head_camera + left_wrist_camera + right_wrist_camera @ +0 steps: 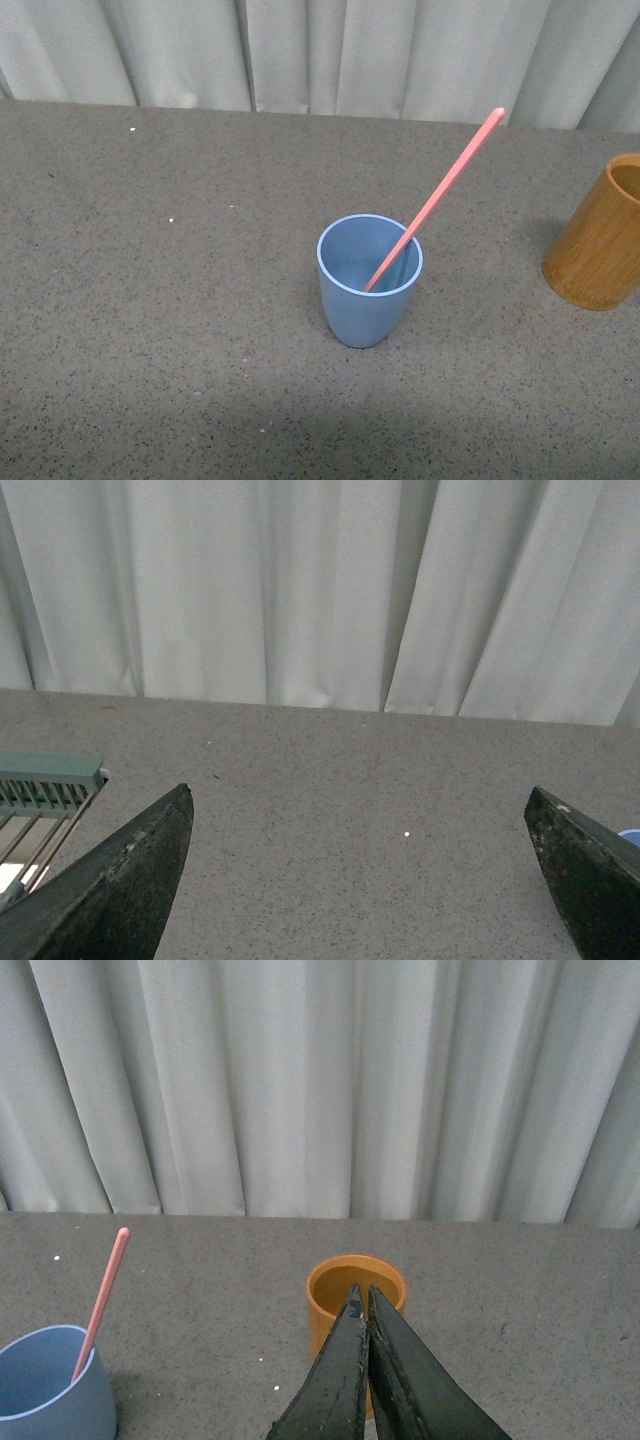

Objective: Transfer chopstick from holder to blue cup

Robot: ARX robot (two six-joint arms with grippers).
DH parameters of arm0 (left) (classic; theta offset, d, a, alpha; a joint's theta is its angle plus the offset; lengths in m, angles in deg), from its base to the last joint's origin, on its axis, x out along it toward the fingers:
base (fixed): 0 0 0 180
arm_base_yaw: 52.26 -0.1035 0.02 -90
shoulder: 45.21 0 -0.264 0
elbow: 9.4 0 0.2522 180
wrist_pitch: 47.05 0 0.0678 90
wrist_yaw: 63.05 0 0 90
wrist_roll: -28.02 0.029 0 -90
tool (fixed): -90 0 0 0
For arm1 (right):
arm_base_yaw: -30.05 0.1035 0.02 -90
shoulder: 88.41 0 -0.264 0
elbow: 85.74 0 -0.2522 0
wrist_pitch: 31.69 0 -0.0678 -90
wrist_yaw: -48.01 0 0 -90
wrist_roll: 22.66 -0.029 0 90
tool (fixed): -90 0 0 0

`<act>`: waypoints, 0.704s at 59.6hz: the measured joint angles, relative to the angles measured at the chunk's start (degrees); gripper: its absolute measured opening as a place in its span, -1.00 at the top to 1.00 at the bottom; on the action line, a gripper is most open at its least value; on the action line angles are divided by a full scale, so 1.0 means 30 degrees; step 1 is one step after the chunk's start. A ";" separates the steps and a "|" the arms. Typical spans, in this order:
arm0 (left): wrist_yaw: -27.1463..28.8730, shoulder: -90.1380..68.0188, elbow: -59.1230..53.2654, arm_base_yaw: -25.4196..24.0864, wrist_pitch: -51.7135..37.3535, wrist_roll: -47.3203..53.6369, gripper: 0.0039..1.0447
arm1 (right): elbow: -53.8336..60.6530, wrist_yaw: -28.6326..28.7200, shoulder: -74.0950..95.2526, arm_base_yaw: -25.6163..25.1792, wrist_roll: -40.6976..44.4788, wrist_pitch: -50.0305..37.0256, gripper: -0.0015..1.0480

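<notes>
The light-blue cup [368, 280] stands upright at the middle of the grey table. A salmon-pink chopstick [440, 195] leans inside it, its top end pointing up and to the right. The orange-brown wooden holder [600, 235] stands at the right edge of the front view, cut off by the frame. In the right wrist view, my right gripper [364, 1292] is shut with nothing between its fingers, hovering in front of the holder [335, 1285], whose inside looks empty; the cup [50, 1385] and chopstick [100, 1300] show beside it. My left gripper [360, 800] is open over bare table.
Pale pleated curtains [330, 55] close off the far edge of the table. A grey-green ribbed rack [45, 785] shows at the edge of the left wrist view. Neither arm appears in the front view.
</notes>
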 joint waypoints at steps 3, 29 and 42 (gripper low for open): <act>0.0000 0.0000 0.0000 0.0000 0.0000 0.0000 -0.88 | 0.0000 -0.0007 -0.0080 -0.0022 0.0015 0.0058 0.98; 0.0000 0.0000 0.0000 0.0000 0.0000 0.0000 -0.88 | 0.0000 -0.0007 -0.0138 -0.0029 0.0073 0.0066 0.57; 0.0000 0.0000 0.0000 0.0000 0.0000 0.0000 -0.88 | 0.0000 -0.0007 -0.0138 -0.0029 0.0080 0.0066 -0.17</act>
